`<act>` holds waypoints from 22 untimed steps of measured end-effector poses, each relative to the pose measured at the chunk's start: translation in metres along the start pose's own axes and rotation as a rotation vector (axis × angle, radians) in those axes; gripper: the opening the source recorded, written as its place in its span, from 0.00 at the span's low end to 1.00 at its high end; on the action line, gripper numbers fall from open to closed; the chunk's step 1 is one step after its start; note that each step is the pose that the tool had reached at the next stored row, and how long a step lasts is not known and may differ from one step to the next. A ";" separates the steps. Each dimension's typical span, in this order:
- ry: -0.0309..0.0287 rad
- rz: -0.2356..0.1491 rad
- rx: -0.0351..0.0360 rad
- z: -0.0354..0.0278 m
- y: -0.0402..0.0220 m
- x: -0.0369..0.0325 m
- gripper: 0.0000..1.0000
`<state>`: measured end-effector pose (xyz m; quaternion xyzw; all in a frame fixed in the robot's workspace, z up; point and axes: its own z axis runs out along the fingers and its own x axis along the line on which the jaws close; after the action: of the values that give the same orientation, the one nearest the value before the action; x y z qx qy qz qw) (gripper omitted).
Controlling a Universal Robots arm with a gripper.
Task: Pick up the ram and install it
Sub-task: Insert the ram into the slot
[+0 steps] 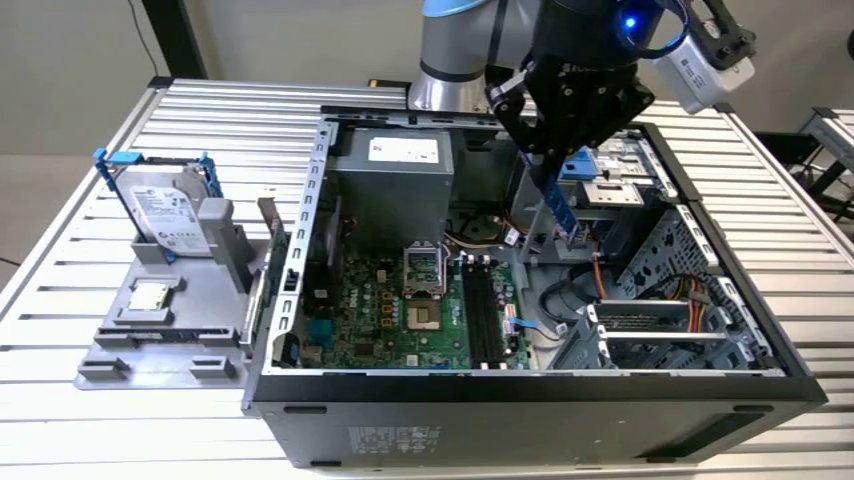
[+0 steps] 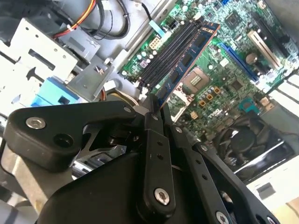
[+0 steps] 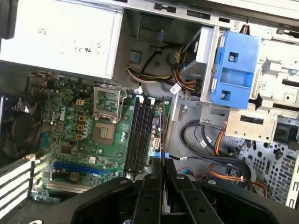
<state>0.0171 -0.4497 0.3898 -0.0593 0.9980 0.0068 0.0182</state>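
Where the arm reaches down over the open computer case, the gripper is closed on the upper end of the ram, its jaws pressed against the two flat faces of the stick. Ram: long, thin, blue-faced in the exterior view, hanging slightly tilted with its free end lowest, in the air inside the case opening and apart from the motherboard; not seated. In the second wrist view the ram runs out from the gripper over the black memory slots, roughly parallel to them. In the first wrist view the ram shows edge-on, just beside the slots. Motherboard: green, flat on the case floor, with an open processor socket beside the slots. Power supply: grey box at the far end of the case. Computer case: lying on its side, middle of the slatted metal counter. Grey fixture: near the counter's edge at the exterior view's left, just beside the case. Hard drive: silver, in a blue-handled frame, standing upright in the fixture. Small square chip: lying flat on the fixture, near the drive.
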 end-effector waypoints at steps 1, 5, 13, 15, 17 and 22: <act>-0.0002 0.016 0.0006 0.0000 0.0000 0.0000 0.00; -0.0009 0.078 0.0030 0.0000 0.0000 0.0000 0.00; -0.0013 0.113 0.0043 0.0000 0.0000 -0.0009 0.00; -0.0012 0.113 0.0044 0.0002 -0.0003 -0.0035 0.00; -0.0013 0.113 0.0040 0.0014 -0.0006 -0.0058 0.00; -0.0015 0.113 0.0043 0.0056 -0.0009 -0.0076 0.00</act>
<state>0.0250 -0.4496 0.3845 -0.0028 0.9998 0.0057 0.0186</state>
